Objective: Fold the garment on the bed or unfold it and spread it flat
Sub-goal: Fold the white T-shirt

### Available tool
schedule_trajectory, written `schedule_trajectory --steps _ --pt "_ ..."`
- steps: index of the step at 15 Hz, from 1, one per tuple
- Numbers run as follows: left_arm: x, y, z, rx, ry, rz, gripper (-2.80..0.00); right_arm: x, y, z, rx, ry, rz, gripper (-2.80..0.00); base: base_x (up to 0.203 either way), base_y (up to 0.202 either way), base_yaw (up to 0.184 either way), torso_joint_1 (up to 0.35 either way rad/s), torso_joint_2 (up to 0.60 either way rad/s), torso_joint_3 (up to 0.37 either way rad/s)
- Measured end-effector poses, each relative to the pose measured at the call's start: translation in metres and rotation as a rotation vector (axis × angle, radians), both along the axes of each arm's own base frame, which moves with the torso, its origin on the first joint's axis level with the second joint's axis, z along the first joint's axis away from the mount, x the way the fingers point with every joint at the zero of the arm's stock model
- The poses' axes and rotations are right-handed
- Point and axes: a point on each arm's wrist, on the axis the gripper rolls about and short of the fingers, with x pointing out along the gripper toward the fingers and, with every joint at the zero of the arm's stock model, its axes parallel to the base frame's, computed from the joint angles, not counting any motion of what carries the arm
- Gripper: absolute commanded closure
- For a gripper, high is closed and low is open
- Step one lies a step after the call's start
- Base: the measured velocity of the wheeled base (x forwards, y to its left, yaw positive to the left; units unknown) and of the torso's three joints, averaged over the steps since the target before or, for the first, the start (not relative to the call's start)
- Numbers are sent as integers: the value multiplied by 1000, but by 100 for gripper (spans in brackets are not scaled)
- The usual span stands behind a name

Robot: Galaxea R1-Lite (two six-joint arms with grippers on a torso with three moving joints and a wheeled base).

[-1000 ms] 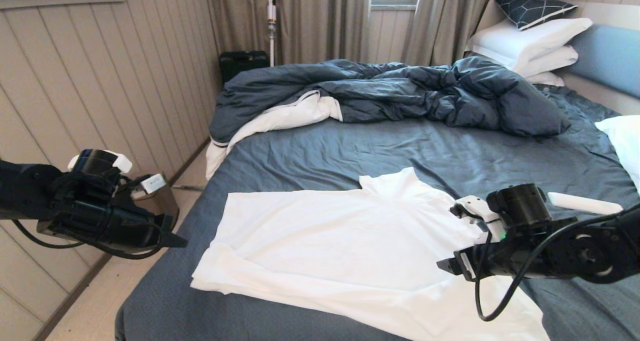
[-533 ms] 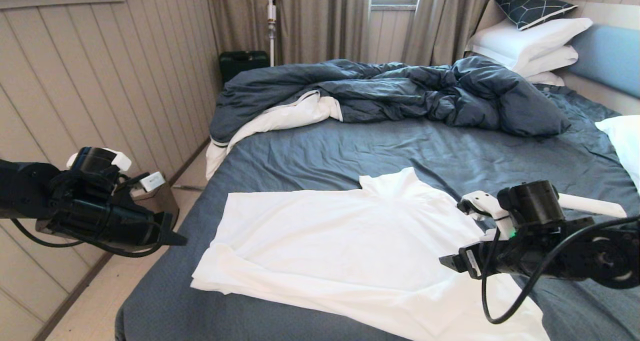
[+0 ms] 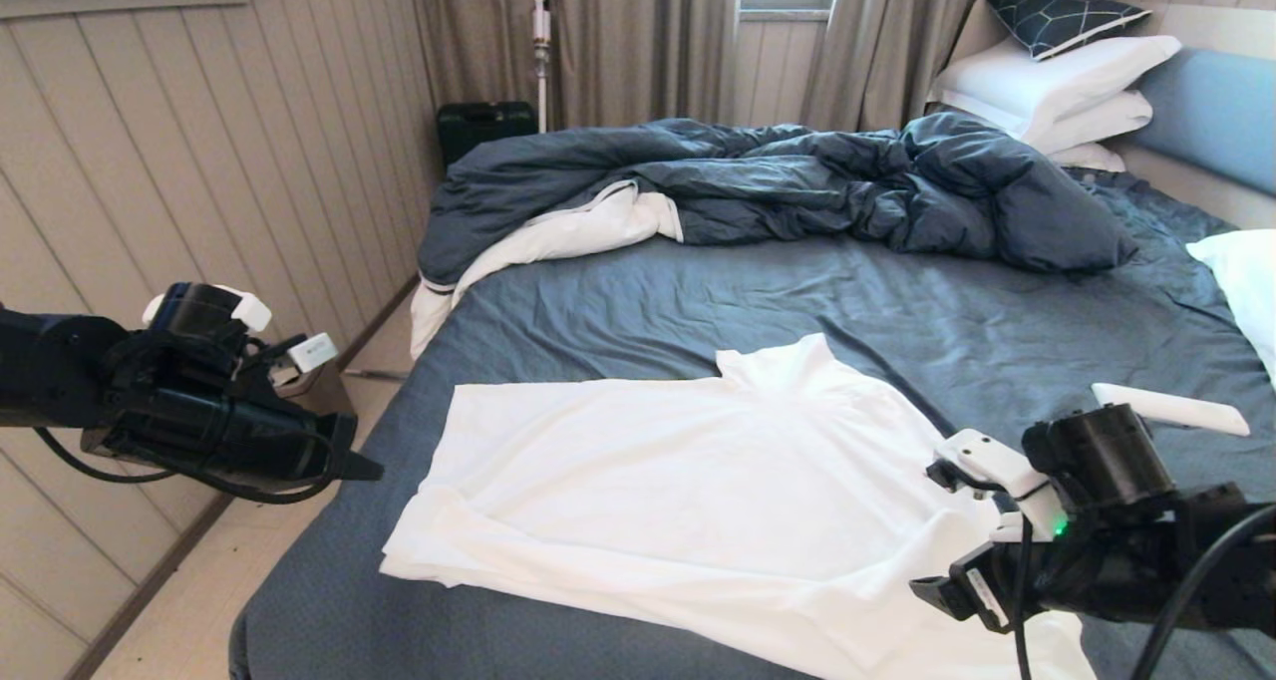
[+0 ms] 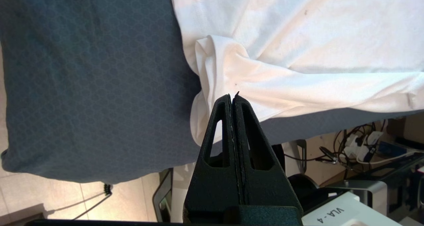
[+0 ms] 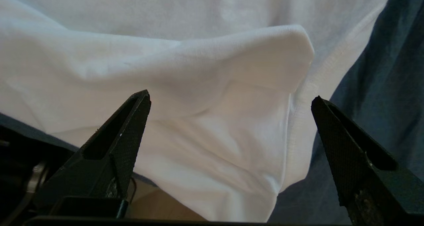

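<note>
The white garment (image 3: 698, 491) lies mostly flat on the near part of the bed (image 3: 797, 291), its neck piece (image 3: 773, 361) pointing toward the duvet. Its left corner is bunched in folds (image 4: 218, 63), and its near right part hangs over the bed's front edge (image 5: 215, 146). My left gripper (image 3: 369, 473) hovers shut and empty beside the bed's left edge, its tip (image 4: 233, 95) over that bunched corner. My right gripper (image 3: 932, 592) is open above the garment's near right edge (image 5: 230, 98), with cloth between its fingers but not gripped.
A rumpled dark blue duvet (image 3: 797, 176) with white lining (image 3: 588, 231) fills the far half of the bed. White pillows (image 3: 1057, 72) are stacked by the blue headboard (image 3: 1211, 112), and another pillow (image 3: 1246, 281) lies at the right edge. A panelled wall and floor (image 3: 199, 600) are on the left.
My right arm has drawn back toward the bed's front right edge. The left arm has edged slightly toward the bed. The garment has not moved.
</note>
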Motion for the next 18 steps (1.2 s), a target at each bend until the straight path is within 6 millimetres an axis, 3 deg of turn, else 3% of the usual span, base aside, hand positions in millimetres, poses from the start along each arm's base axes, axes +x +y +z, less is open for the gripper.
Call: schedule_trajectory --steps 6,13,18 --pt "2 -1 -2 1 5 -4 0 15 20 -15 -151 -87 -8 -280 0 0 0 0 0 0" --pt "3 -4 -5 3 13 -14 0 20 20 -22 -162 -68 -9 -280 0 0 0 0 0 0" --pt "4 -4 -3 3 14 -14 0 -12 24 -25 -167 -40 50 -280 0 0 0 0 0 0"
